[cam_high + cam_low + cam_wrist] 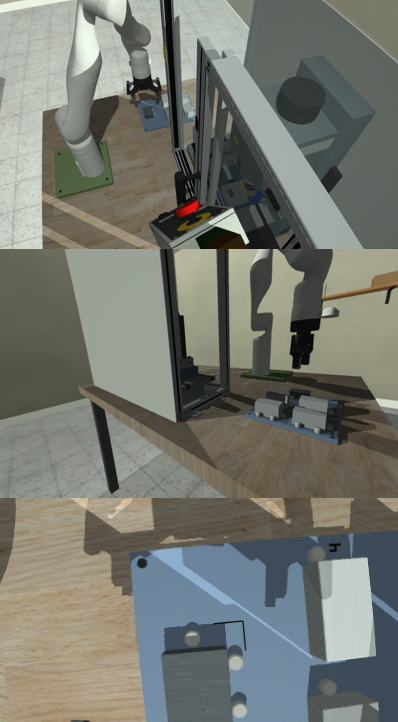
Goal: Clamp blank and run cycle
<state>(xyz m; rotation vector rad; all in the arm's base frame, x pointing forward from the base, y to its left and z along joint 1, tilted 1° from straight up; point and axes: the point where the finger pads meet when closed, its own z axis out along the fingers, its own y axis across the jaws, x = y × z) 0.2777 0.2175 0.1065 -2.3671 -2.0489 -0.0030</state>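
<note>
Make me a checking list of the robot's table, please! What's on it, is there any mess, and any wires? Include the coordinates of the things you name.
Surface: wood table (128, 143) (238, 442) (60, 648), partly in shadow.
Job's things: dark master (148, 112) (299, 393) (197, 688) and grey blanks (188, 110) (268, 408) (350, 608) stand on the blue plate (155, 125) (286, 425) (165, 598); none looks tipped.
Clutter: nothing seen.
Tool (146, 99) (301, 364): open, empty, above table height.
Cables: nothing seen.
Surroundings: tiled floor (30, 59) (59, 451), plain walls (39, 323), orange shelf (357, 294).
</note>
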